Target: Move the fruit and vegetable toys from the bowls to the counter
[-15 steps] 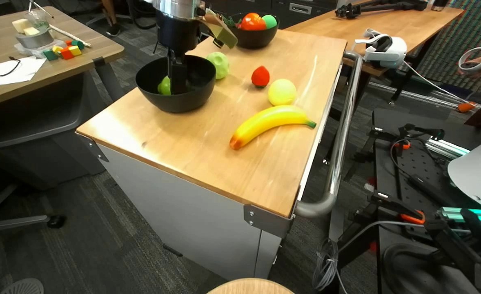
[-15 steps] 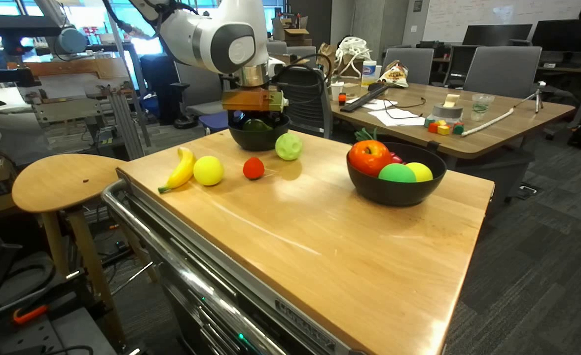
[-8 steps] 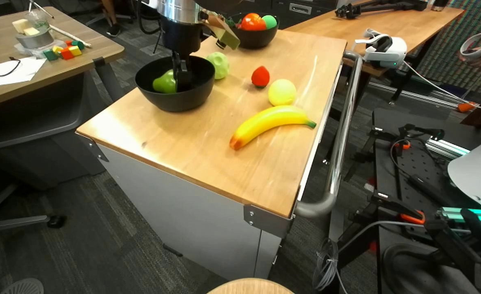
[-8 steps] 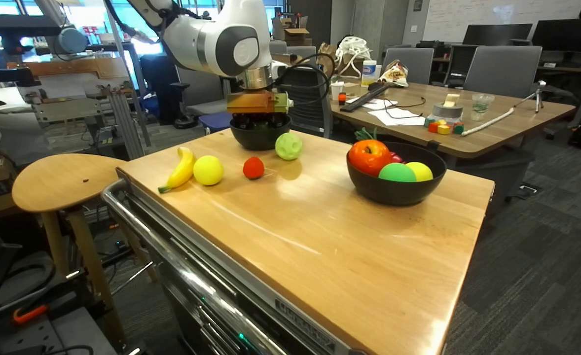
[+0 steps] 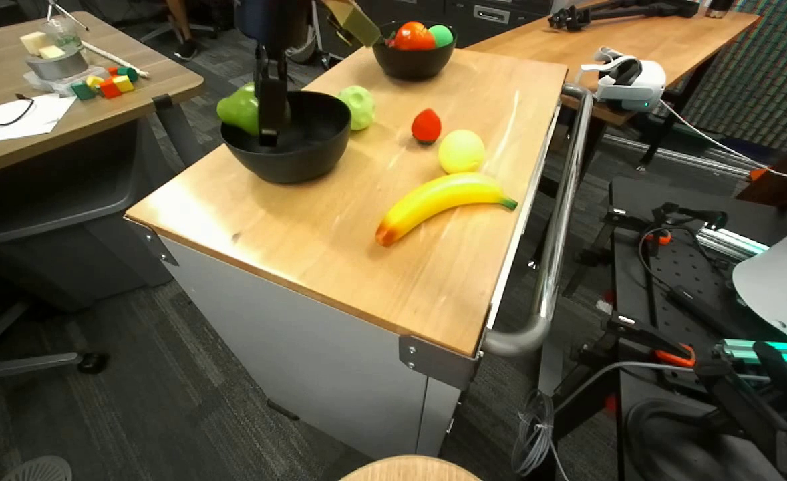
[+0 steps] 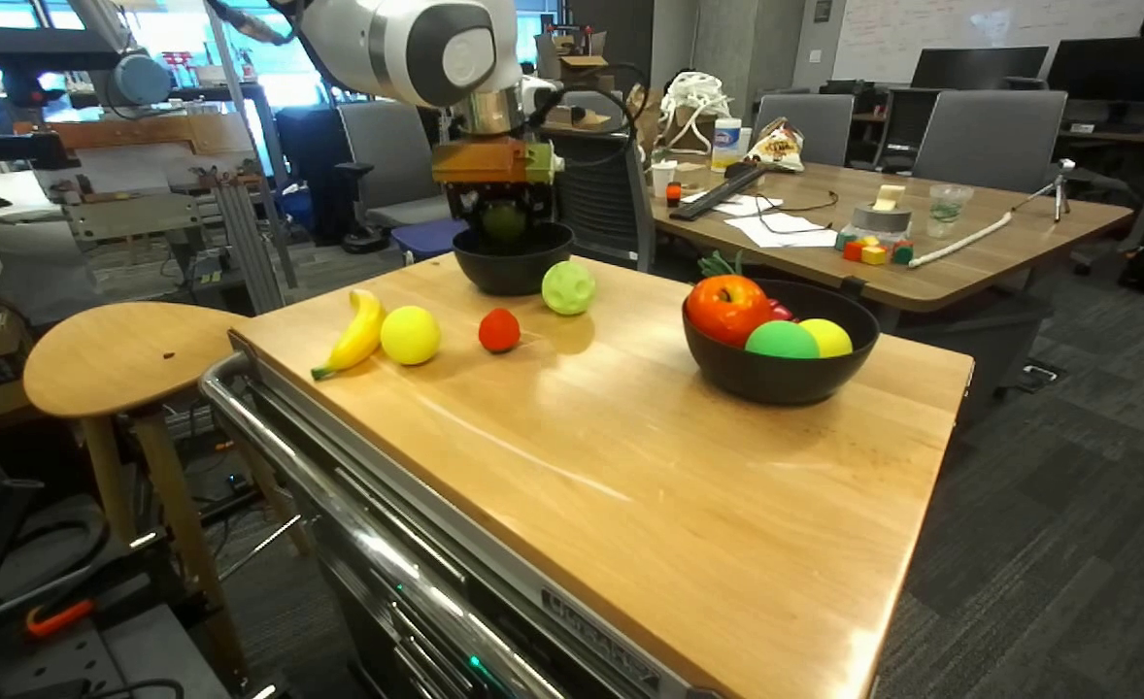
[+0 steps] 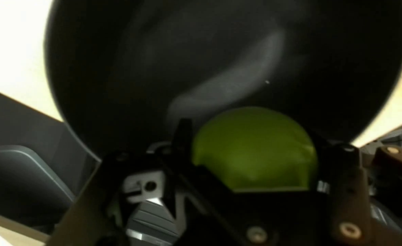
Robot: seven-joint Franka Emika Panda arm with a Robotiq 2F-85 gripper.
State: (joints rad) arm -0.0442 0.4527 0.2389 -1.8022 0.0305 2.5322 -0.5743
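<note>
My gripper (image 5: 270,127) is shut on a green pear (image 5: 238,110) and holds it at rim height over the black bowl (image 5: 296,164). The pear fills the space between the fingers in the wrist view (image 7: 254,147). The bowl's visible inside (image 7: 146,54) shows nothing else. On the wooden counter (image 6: 553,456) lie a banana (image 6: 353,338), a yellow ball (image 6: 411,336), a small red toy (image 6: 499,331) and a light green ball (image 6: 569,288). A farther black bowl (image 6: 776,381) holds a red-orange fruit (image 6: 727,309), a green ball (image 6: 782,341), a yellow ball (image 6: 829,338) and a partly hidden dark red toy.
A metal rail (image 5: 567,227) runs along one counter side. A round stool (image 6: 125,359) stands beside the counter. A side table (image 6: 922,262) with colored blocks (image 6: 873,252) stands behind. The light green ball sits right beside the near bowl.
My gripper has risen from deep in the bowl to its rim, carrying the pear up with it. The toys on the counter and the farther bowl have not moved.
</note>
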